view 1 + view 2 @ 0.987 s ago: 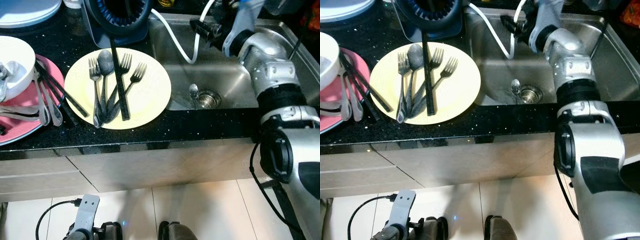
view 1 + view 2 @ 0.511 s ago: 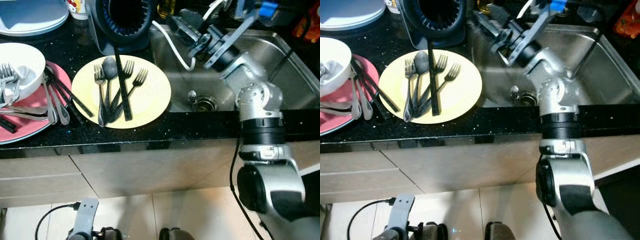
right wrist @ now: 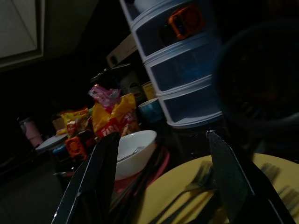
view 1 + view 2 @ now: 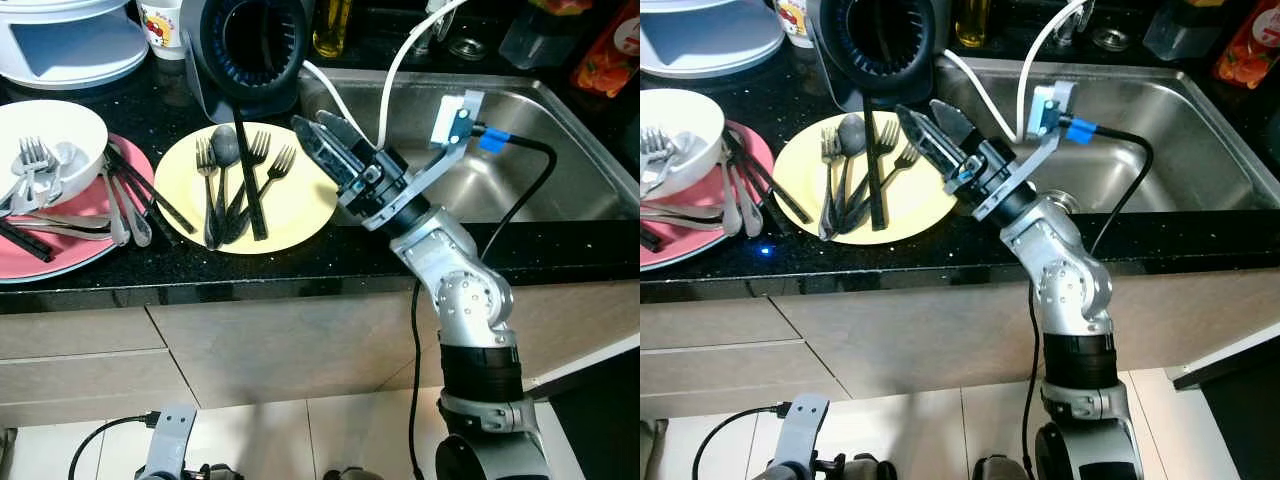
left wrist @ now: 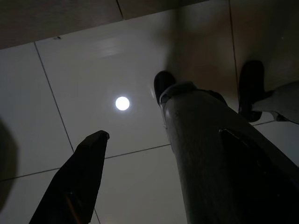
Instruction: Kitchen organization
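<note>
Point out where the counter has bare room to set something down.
Free: the black counter strip along its front edge, below the yellow plate; also the sink basin. Crowded: the yellow plate carries forks and a spoon, with the right gripper open over its edge; the pink plate and white bowl hold more cutlery.

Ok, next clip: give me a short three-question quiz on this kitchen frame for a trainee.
1. True or false: the right gripper hovers over the yellow plate.
2. Are its fingers open or shut?
3. The white bowl sits on: A) the sink B) the pink plate C) the floor.

Key: 1 true; 2 open; 3 B.
</note>
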Available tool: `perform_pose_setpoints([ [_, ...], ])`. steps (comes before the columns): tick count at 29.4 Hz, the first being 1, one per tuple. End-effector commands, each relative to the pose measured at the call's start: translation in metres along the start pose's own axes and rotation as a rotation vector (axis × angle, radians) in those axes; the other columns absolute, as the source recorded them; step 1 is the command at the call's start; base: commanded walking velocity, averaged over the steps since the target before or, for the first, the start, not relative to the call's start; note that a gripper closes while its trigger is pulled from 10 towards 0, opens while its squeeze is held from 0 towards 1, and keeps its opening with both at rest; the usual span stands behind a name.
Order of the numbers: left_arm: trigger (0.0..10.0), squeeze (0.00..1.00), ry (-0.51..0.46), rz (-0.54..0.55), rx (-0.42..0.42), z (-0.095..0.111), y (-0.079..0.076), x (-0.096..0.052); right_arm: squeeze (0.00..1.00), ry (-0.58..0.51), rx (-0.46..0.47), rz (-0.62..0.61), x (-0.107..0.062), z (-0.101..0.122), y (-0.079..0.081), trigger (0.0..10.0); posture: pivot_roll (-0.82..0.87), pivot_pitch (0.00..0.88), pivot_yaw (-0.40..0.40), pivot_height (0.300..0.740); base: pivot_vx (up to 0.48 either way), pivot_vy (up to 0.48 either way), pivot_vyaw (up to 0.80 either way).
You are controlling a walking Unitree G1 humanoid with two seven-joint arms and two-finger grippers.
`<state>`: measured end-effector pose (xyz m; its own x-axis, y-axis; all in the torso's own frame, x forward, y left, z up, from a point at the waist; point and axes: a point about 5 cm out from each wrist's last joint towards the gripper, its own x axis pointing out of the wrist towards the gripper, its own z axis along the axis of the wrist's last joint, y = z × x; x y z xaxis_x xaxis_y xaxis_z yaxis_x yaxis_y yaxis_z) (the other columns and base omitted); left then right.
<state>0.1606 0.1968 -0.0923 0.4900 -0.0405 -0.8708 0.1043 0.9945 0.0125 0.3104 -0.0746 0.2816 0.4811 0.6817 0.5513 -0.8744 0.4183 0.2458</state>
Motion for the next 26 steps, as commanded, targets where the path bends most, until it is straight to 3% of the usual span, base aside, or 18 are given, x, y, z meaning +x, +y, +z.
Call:
perform_pose_setpoints([
  [1, 10.0, 0.0, 0.109, 0.003, -0.005, -0.031, -0.006, -0.004, 0.0, 0.009, 0.002, -0.001, -0.002, -0.002, 0.004, 10.0, 0.06, 0.102, -0.057, 0.74, 0.0, 0.0, 0.0],
  [5, 10.0, 0.0, 0.062, 0.055, -0.03, -0.028, -0.004, -0.004, 0.0, 0.0, 0.005, -0.021, -0.004, -0.003, 0.004, 10.0, 0.07, 0.102, -0.061, 0.74, 0.0, 0.0, 0.0],
  [10, 10.0, 0.0, 0.017, 0.136, -0.105, -0.027, 0.0, -0.004, 0.0, -0.025, 0.06, 0.063, -0.01, -0.005, 0.011, 10.0, 0.1, 0.104, -0.069, 0.74, 0.0, 0.0, 0.0],
  [11, 10.0, 0.0, -0.142, 0.276, -0.239, -0.006, 0.035, -0.011, 0.0, -0.048, 0.155, 0.275, -0.022, -0.004, 0.032, 10.0, 0.12, 0.102, -0.076, 0.74, 0.0, 0.0, 0.0],
  [12, 10.0, 0.0, -0.185, 0.318, -0.279, -0.001, 0.046, -0.014, 0.0, -0.05, 0.177, 0.338, -0.025, -0.004, 0.038, 10.0, 0.12, 0.102, -0.076, 0.74, 0.0, 0.0, 0.0],
  [16, 10.0, 0.0, -0.249, 0.456, -0.419, -0.003, 0.078, -0.026, 0.0, 0.075, 0.191, 0.525, -0.043, -0.02, 0.058, 10.0, 0.14, 0.101, -0.08, 0.74, 0.0, 0.0, 0.0],
  [19, 10.0, 0.0, -0.294, 0.505, -0.432, 0.001, 0.088, -0.031, 0.0, 0.141, 0.213, 0.572, -0.052, -0.029, 0.061, 10.0, 0.14, 0.105, -0.077, 0.74, 0.0, 0.0, 0.0],
  [26, 10.0, 0.0, -0.533, 0.598, -0.463, 0.027, 0.111, -0.049, 0.0, 0.467, 0.2, 0.639, -0.087, -0.066, 0.06, 10.0, 0.16, 0.117, -0.079, 0.74, 0.0, 0.0, 0.0],
])
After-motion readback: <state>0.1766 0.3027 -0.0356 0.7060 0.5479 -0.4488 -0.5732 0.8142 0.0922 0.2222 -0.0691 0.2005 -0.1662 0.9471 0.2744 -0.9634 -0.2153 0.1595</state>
